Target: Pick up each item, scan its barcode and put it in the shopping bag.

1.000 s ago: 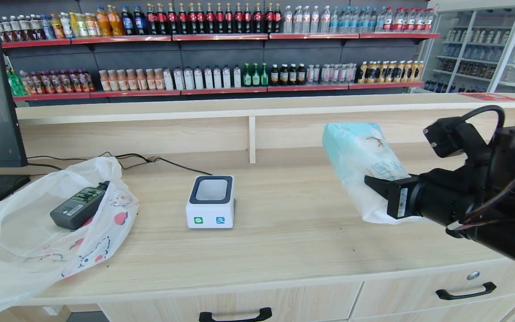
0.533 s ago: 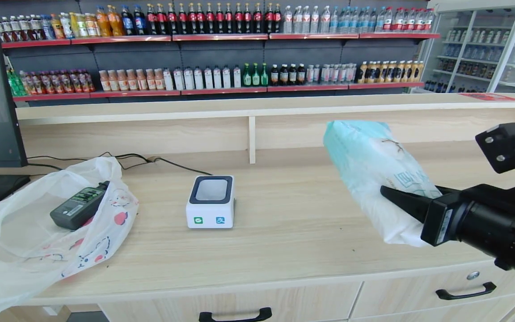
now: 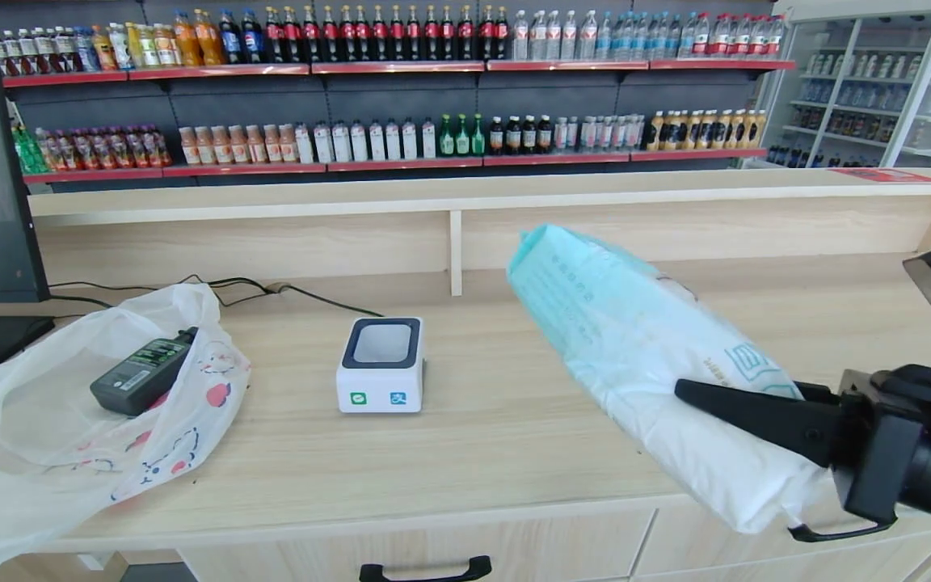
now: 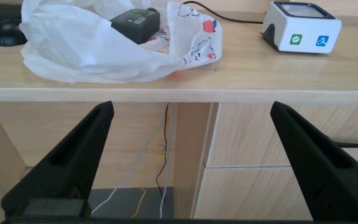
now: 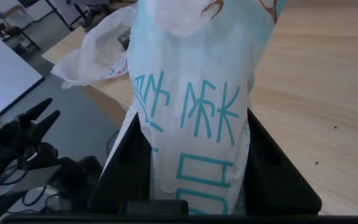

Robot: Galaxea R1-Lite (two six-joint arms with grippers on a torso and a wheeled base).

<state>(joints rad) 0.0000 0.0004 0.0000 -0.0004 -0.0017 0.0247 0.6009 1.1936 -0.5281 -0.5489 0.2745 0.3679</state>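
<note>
head view: wooden counter, drink shelves

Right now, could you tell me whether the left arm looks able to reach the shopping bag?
Probably, once raised: the left gripper hangs open below the counter edge, and the shopping bag lies just above with nothing between them.

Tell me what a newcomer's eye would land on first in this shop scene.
The big teal-and-white pack stands out first, clamped in the right gripper and held tilted above the right side of the counter. Next comes the small white scanner standing mid-counter. At the counter's left end sprawls the white shopping bag, with a dark handheld device lying on it.
</note>
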